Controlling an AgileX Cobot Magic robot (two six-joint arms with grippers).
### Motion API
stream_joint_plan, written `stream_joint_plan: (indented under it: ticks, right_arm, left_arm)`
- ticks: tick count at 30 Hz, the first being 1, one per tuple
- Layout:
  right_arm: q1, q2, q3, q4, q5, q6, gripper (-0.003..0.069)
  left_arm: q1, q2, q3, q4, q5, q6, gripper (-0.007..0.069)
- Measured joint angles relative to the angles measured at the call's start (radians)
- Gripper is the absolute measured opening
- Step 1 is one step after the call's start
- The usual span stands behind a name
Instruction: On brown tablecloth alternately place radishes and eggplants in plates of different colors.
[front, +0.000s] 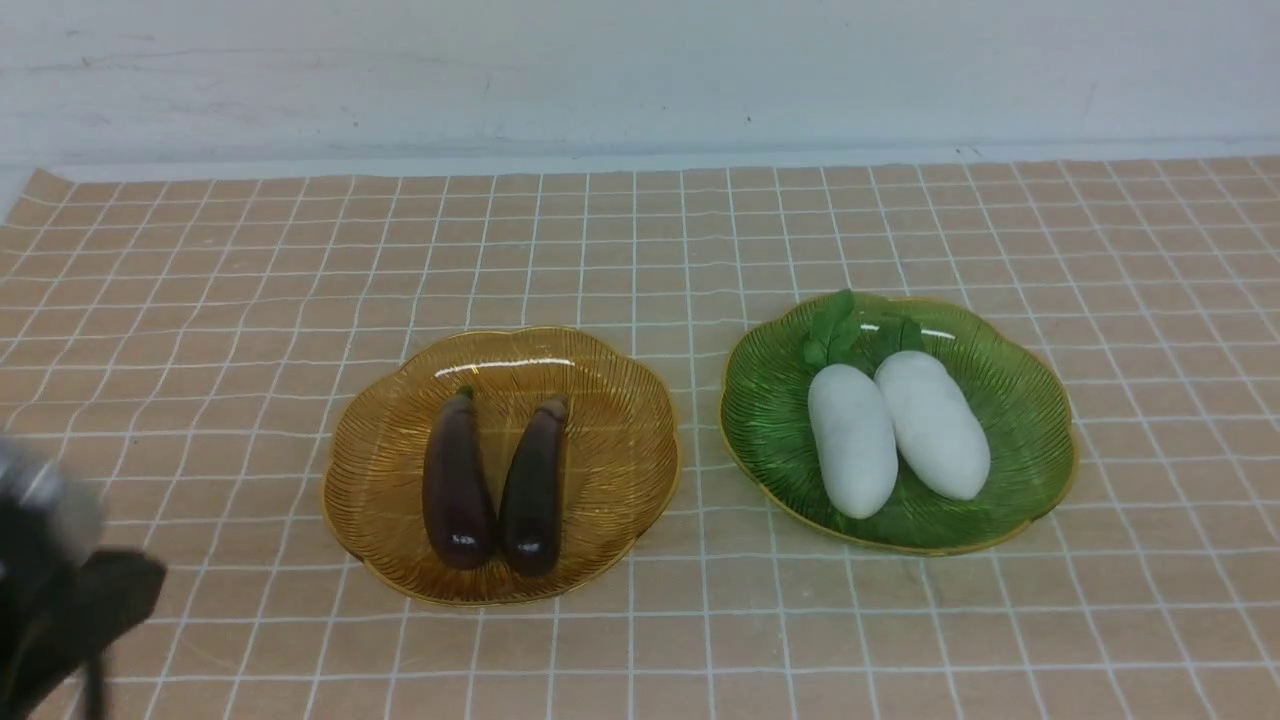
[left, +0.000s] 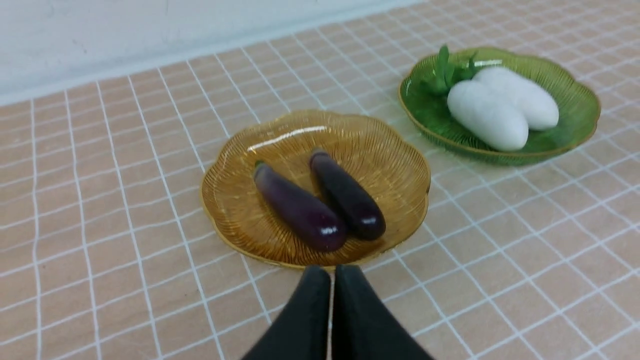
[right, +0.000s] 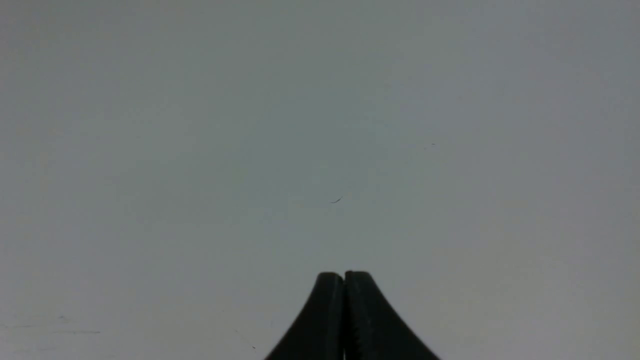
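Closed and empty, the left tool (left: 331, 272) hangs near the amber plate (front: 620, 500) holding both eggplants (front: 457, 485); both radishes (front: 852, 440) fill the green plate (front: 1035, 470), so sorting looks finished.

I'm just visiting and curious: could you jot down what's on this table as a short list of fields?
cloth: brown tablecloth with white grid
amber plate: two eggplants, side by side
green plate: two radishes, side by side, leaves toward the wall
left hand: shut, empty, near the amber plate
right hand: shut, empty, facing a plain grey surface
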Motion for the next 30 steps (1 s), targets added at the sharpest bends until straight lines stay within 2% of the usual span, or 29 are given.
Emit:
stream_joint_plan:
  ticks: [9, 15, 18, 19, 21, 23, 25, 30]
  right_arm:
    - [0.0, 0.0, 0.0, 0.001, 0.0, 0.0, -0.0016]
    - [0.0, 0.0, 0.0, 0.001, 0.0, 0.0, -0.0016]
    - [0.0, 0.0, 0.0, 0.001, 0.0, 0.0, -0.0016]
    - [0.0, 0.0, 0.0, 0.001, 0.0, 0.0, -0.0016]
    - [0.0, -0.001, 0.0, 0.001, -0.001, 0.0, -0.0016]
    - [0.0, -0.001, 0.0, 0.001, 0.0, 0.0, -0.0016]
    - [0.0, -0.001, 0.0, 0.001, 0.0, 0.0, -0.0016]
    - [0.0, -0.001, 0.0, 0.001, 0.001, 0.0, -0.0016]
  left_arm:
    - [0.0, -0.007, 0.003, 0.004, -0.005, 0.0, -0.0003]
    - [0.031, -0.028, 0.064, -0.001, -0.139, 0.019, -0.0003]
    - [0.165, -0.093, 0.209, -0.081, -0.333, 0.124, -0.0003]
    - [0.237, -0.129, 0.277, -0.127, -0.398, 0.173, -0.0003]
    - [0.392, -0.17, 0.428, -0.225, -0.489, 0.272, -0.0003]
    - [0.479, -0.171, 0.516, -0.281, -0.529, 0.32, -0.0003]
    - [0.529, -0.171, 0.581, -0.298, -0.54, 0.34, -0.0003]
    - [0.548, -0.172, 0.646, -0.295, -0.552, 0.344, -0.0003]
